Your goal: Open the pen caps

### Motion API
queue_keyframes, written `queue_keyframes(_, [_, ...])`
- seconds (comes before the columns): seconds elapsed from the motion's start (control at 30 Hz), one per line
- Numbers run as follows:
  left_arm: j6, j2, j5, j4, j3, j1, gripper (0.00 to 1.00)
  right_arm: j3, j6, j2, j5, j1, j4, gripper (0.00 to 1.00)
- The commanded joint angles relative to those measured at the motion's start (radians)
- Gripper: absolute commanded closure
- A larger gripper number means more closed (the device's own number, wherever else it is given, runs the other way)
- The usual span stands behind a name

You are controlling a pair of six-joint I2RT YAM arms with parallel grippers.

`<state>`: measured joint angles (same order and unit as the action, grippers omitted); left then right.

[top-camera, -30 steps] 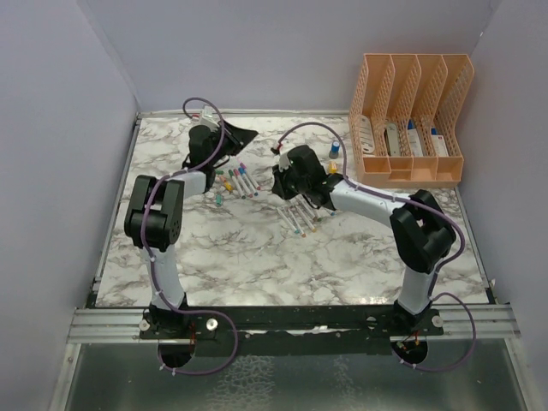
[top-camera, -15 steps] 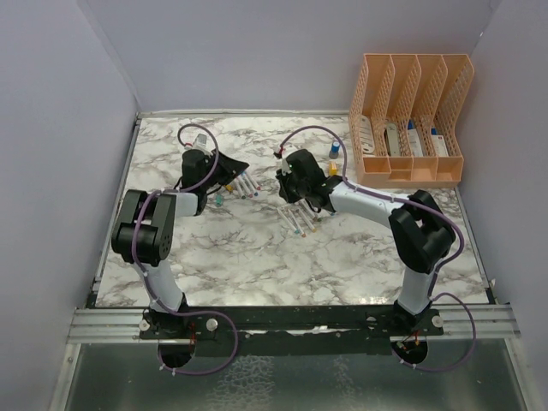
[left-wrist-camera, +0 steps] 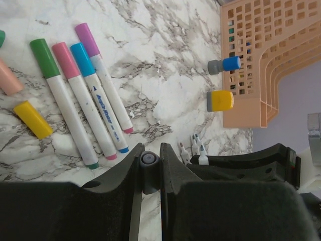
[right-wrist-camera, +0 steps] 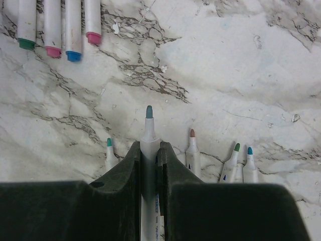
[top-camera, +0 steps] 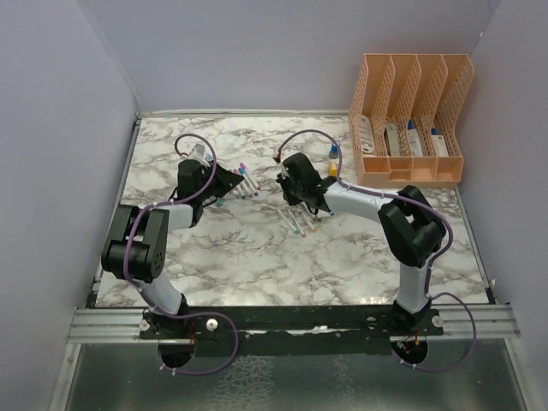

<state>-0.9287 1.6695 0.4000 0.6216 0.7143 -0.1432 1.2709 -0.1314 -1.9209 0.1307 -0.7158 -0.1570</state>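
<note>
In the left wrist view my left gripper (left-wrist-camera: 150, 151) is shut on a small grey-blue pen cap (left-wrist-camera: 149, 168), seen end-on between the pads. Beyond it lie capped white pens with green (left-wrist-camera: 44, 57), pink (left-wrist-camera: 65, 59), blue (left-wrist-camera: 82, 58) and purple (left-wrist-camera: 87, 39) caps. A loose yellow cap (left-wrist-camera: 32, 119) lies beside them. My right gripper (right-wrist-camera: 149, 146) is shut on an uncapped white pen (right-wrist-camera: 149, 129) with a blue-green tip. Several uncapped pens (right-wrist-camera: 192, 150) lie on the marble under it. In the top view the left gripper (top-camera: 226, 181) and right gripper (top-camera: 291, 185) hang low and apart.
An orange desk organiser (top-camera: 409, 120) stands at the back right. A small blue cylinder (left-wrist-camera: 224, 65) and a yellow block (left-wrist-camera: 219, 100) sit beside it. Purple walls close in the marble table (top-camera: 257, 257) on three sides.
The left arm has folded down and drawn back toward me, bringing its gripper low over the capped pens. The right gripper has shifted only slightly.
</note>
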Motion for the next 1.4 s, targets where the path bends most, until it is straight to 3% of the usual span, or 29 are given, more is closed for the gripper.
queue_keyframes(0.0, [0.035,-0.009,-0.027,-0.016,-0.009,0.01,1.0,-0.008,0.015,-0.02,0.035,0.005,0.008,0.99])
queue_keyframes(0.43, [0.038,-0.014,-0.028,-0.02,-0.029,0.044,1.0,-0.038,0.009,-0.03,0.029,0.006,0.015,0.94])
queue_keyframes(0.8, [0.042,-0.021,-0.021,-0.023,-0.044,0.063,1.0,-0.067,0.001,0.021,0.101,0.009,0.009,0.99])
queue_keyframes(1.37, [0.039,-0.022,-0.004,-0.021,-0.033,0.07,1.0,-0.196,0.01,0.185,0.151,0.153,-0.021,0.99])
